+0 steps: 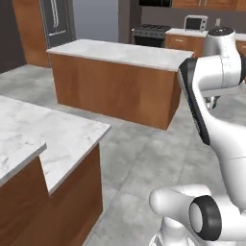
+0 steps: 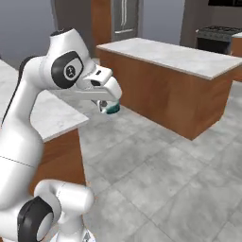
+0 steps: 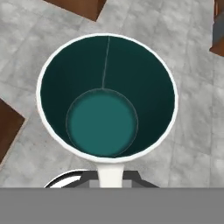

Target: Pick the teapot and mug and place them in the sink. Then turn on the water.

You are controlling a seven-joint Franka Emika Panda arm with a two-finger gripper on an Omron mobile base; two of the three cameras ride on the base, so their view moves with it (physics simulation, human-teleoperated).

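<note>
The mug (image 3: 105, 100) hangs just below the hand, its pale rim and teal-green inside facing the hand camera, with grey floor tiles far beneath it. In the right base view the mug (image 2: 112, 109) shows as a small teal-and-pale cup under the white hand, high above the floor. My gripper (image 2: 107, 105) is shut on the mug by its handle. The arm is folded up, with the hand held out in front of the base. The teapot, the sink and the water are out of view.
A wood-sided island with a white marble top (image 1: 120, 53) stands ahead across open grey tile floor (image 1: 144, 158). A nearer marble counter (image 1: 53, 129) lies to the left. A dark stove (image 1: 151, 32) and a microwave (image 1: 196, 22) line the back wall.
</note>
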